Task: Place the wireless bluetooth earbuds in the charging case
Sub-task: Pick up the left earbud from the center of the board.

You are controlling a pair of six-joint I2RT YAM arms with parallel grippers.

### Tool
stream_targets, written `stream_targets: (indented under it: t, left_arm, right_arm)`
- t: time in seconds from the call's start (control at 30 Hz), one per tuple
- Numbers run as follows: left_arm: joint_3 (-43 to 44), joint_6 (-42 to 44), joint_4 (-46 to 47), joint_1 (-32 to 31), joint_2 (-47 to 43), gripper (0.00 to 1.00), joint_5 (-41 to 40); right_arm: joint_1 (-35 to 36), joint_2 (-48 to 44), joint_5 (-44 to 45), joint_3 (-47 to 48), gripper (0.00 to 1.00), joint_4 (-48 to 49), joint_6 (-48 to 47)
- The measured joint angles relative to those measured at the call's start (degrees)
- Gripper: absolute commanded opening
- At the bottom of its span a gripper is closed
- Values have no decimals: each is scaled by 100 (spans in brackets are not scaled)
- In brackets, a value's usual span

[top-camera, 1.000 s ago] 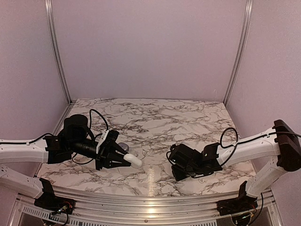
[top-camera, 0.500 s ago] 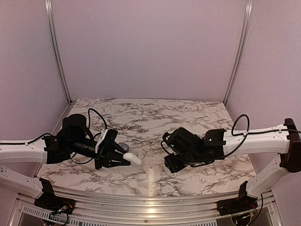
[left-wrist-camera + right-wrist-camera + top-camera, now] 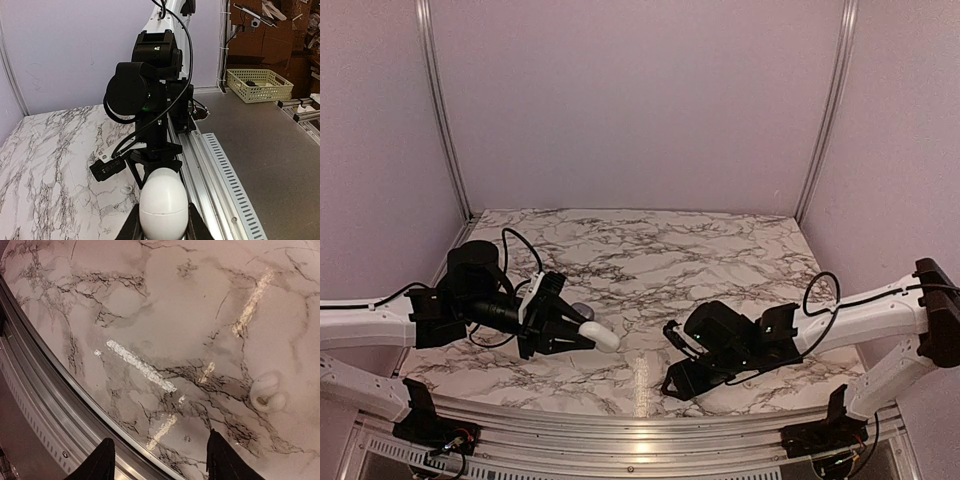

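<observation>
The charging case (image 3: 604,338) hung off the surface in the left claw (image 3: 582,334), whose fingers were clamped tight on its white shell. It sat over the left half of the worktop (image 3: 650,260), nearer the near edge than the back. From the left wrist it showed as a smooth white egg shape. Its lower end was cut off by the bottom of the view, so I could not tell whether it stood open.

The right claw (image 3: 160,460) hung low over the near edge, right of the middle. Its jaws were fairly wide apart and nothing was between them.

The worktop was glossy white marble with dark veins and bright streaks of glare. Plain lavender walls (image 3: 640,100) closed it in on three sides, with aluminium posts (image 3: 438,110) at the back corners. A ribbed metal rail (image 3: 640,425) ran along the near edge. Past that edge, the left wrist view took in a grey floor, a yellow mesh basket (image 3: 259,85) and stacked cardboard boxes (image 3: 265,40).

A small pale curled lump (image 3: 268,393) lay on the marble to one side of the right claw, clear of its fingers. I could not tell whether it was an earbud. A grey rounded patch (image 3: 578,310) showed just behind the left claw, too small to identify. No dark earbuds could be made out in any view.
</observation>
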Motion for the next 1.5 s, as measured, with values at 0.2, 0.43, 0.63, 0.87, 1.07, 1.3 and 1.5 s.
stream_targets:
  t: [0.2, 0.43, 0.63, 0.87, 1.07, 1.3, 1.5]
  left_arm:
    - [0, 2, 0, 0, -50, 0, 0]
    - [-2, 7, 0, -2, -63, 0, -2]
    - [-2, 7, 0, 0, -63, 0, -2]
    - [-2, 9, -2, 0, -61, 0, -2]
    - [-4, 11, -2, 0, -63, 0, -2]
    - [-11, 13, -9, 0, -92, 0, -4]
    - [-50, 24, -20, 0, -170, 0, -4]
  right_arm:
    - [-44, 264, -442, -264, 57, 625, 225]
    - [-282, 319, -151, -468, 58, 713, 315]
    - [-431, 319, 186, -507, 60, 743, 304]
    - [-656, 317, 391, -579, 60, 881, 177]
    - [-925, 321, 361, -686, 60, 1209, 52]
    - [-1060, 544, 339, -632, 58, 1563, -85]
    - [-1123, 678, 234, -603, 53, 1821, -109]
